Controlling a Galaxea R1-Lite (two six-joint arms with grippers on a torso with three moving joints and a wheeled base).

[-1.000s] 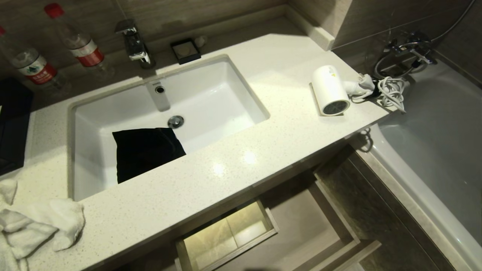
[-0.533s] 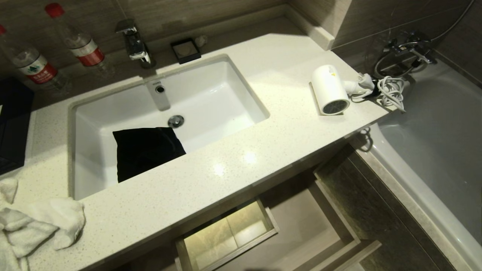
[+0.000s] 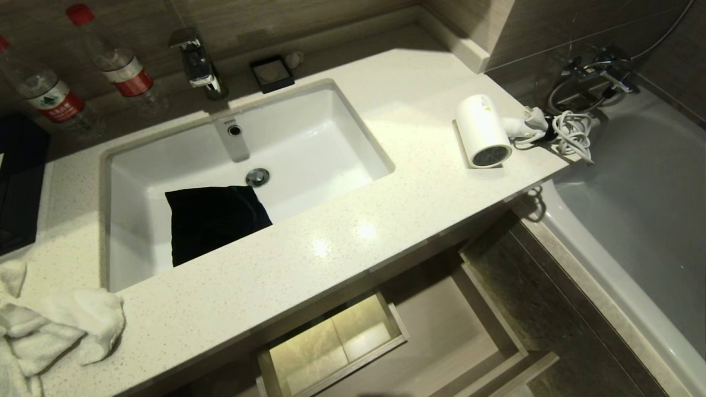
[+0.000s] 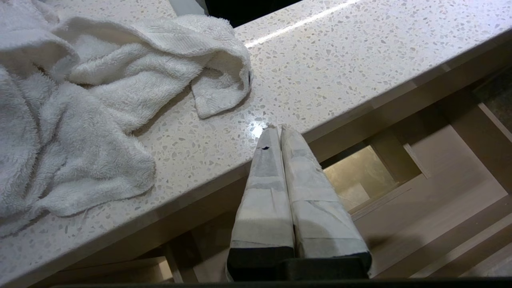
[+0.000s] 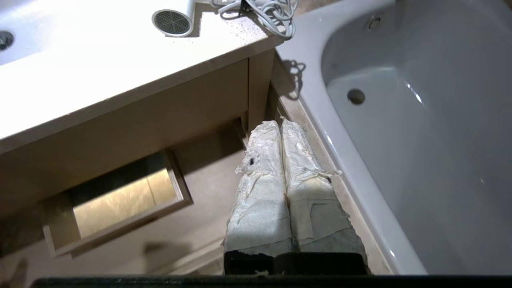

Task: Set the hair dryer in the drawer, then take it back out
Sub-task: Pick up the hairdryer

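The white hair dryer (image 3: 482, 131) lies on the speckled counter near its right end, dark grille toward me, with its pale bundled cord (image 3: 573, 135) beside it at the counter's edge. In the right wrist view the hair dryer (image 5: 174, 18) sits far beyond the fingers. The drawer (image 3: 452, 331) stands pulled out below the counter, light wood with a boxed cut-out (image 3: 336, 342) in its floor. My right gripper (image 5: 280, 122) is shut and empty, to the right of the drawer (image 5: 200, 216) beside the tub. My left gripper (image 4: 278, 128) is shut and empty at the counter's front edge. Neither gripper shows in the head view.
A black pouch (image 3: 215, 220) lies in the white sink (image 3: 353, 138). A white towel (image 3: 55, 325) is crumpled at the counter's left front. Two water bottles (image 3: 118, 63) and a tap (image 3: 196, 60) stand at the back. The bathtub (image 3: 651, 209) runs along the right.
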